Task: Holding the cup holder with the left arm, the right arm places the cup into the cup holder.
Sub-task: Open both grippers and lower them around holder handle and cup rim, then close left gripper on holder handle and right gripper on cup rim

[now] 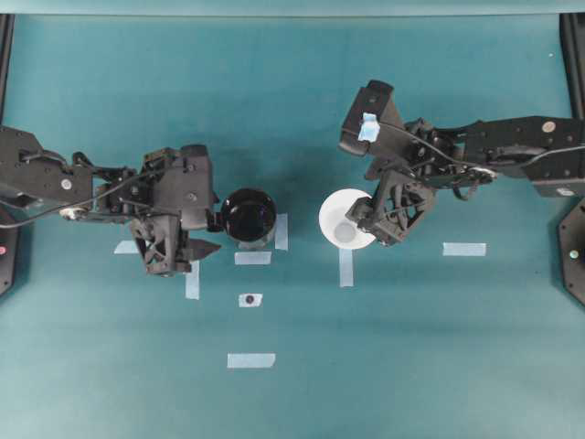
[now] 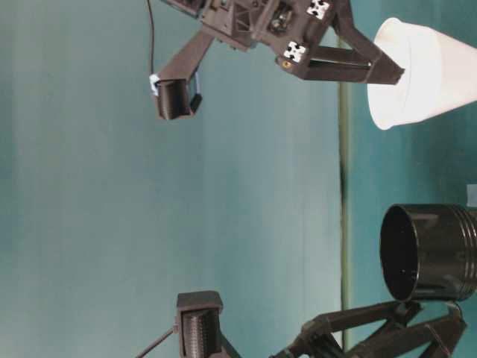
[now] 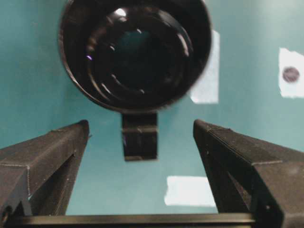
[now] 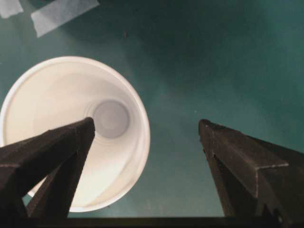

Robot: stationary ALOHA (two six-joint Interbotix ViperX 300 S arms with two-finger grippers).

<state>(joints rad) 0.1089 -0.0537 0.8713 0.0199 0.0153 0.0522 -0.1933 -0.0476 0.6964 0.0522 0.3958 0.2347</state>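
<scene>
Spreading wide apart, the jaws of the left gripper are seen low in the left wrist frame, the cup holder and its handle stub just ahead, untouched. The right gripper is likewise held wide, one finger over the rim of the cup; bare teal table lies all around.

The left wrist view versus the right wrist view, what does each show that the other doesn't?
Only the left wrist view shows the glossy black round cup holder with its handle stub toward the camera, and a taped dark dot. Only the right wrist view shows the white cone-shaped cup, upright, seen from above. Both show open gripper fingers, nothing held, over the teal table with pale tape strips.
</scene>
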